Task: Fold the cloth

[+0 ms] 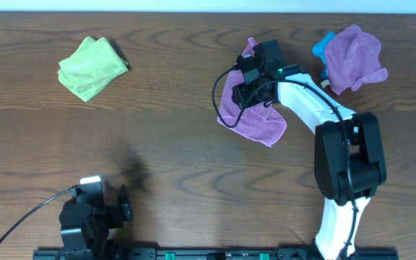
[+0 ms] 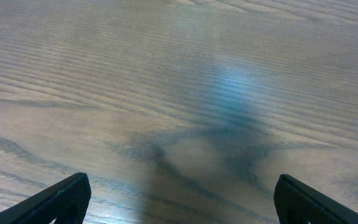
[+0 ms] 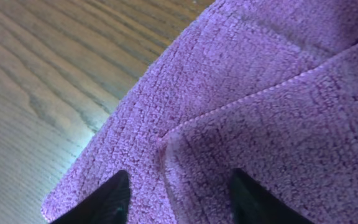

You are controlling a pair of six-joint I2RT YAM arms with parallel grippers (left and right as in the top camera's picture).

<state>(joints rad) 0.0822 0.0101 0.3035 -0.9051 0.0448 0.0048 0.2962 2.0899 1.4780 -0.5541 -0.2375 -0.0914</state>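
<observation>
The lilac cloth (image 1: 257, 121) lies rumpled and partly doubled over on the wooden table, right of centre. My right gripper (image 1: 245, 85) is down over its upper left part. In the right wrist view the cloth (image 3: 260, 93) fills most of the frame, with an upper layer's hemmed edge running across a lower layer. The right gripper (image 3: 176, 199) is open, its two dark fingertips spread on the cloth with the corner of that upper layer between them. My left gripper (image 1: 123, 204) rests at the table's front left, open and empty over bare wood (image 2: 182, 202).
A folded light-green cloth (image 1: 92, 67) lies at the back left. Another purple cloth (image 1: 356, 56) is bunched with a blue one (image 1: 324, 43) at the back right, close to the right arm's forearm. The table's front edge runs just below the left arm.
</observation>
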